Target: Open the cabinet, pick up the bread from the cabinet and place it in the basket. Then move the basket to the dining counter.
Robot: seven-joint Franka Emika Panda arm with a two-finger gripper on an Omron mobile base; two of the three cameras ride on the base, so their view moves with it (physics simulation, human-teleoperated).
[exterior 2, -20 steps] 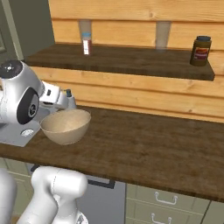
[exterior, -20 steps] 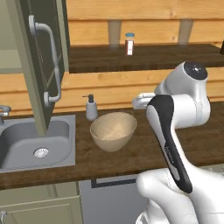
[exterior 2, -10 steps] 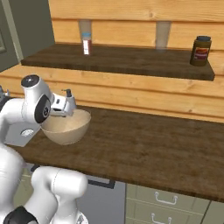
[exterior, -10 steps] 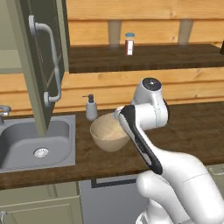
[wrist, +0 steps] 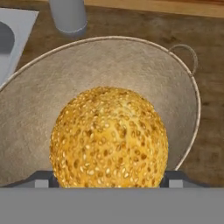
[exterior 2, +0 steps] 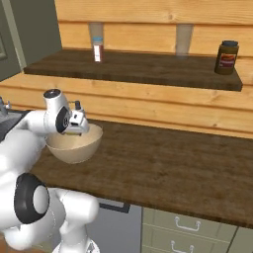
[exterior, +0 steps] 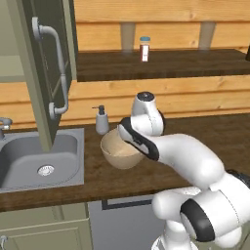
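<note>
I count one basket point(exterior: 118, 152) on the dark counter point(exterior 2: 163, 168), just right of the one grey sink point(exterior: 39, 163); one soap bottle point(exterior: 101, 121) stands just behind the basket, near the wall; in the hand view I see that bottle's base point(wrist: 68, 15) past the basket's far rim point(wrist: 192, 105), and one small wire loop point(wrist: 184, 56) on that rim. One bread point(wrist: 109, 138), round, golden and seeded, sits over the basket's speckled inside, between my two fingertips point(wrist: 40, 178); the gripper point(wrist: 109, 179) stands spread wide at the bread's two sides, and I cannot tell whether the tips touch it or whether it rests on the basket floor. From the right base view the gripper point(exterior 2: 78, 129) hangs at the basket point(exterior 2: 74, 144) mouth. One cabinet door point(exterior: 41, 73) stands open above the sink, with one curved silver handle point(exterior: 52, 68). On the shelf point(exterior 2: 143, 69) above I count two containers: one small bottle point(exterior 2: 98, 48) at the left, one dark jar point(exterior 2: 227, 57) far right.
</note>
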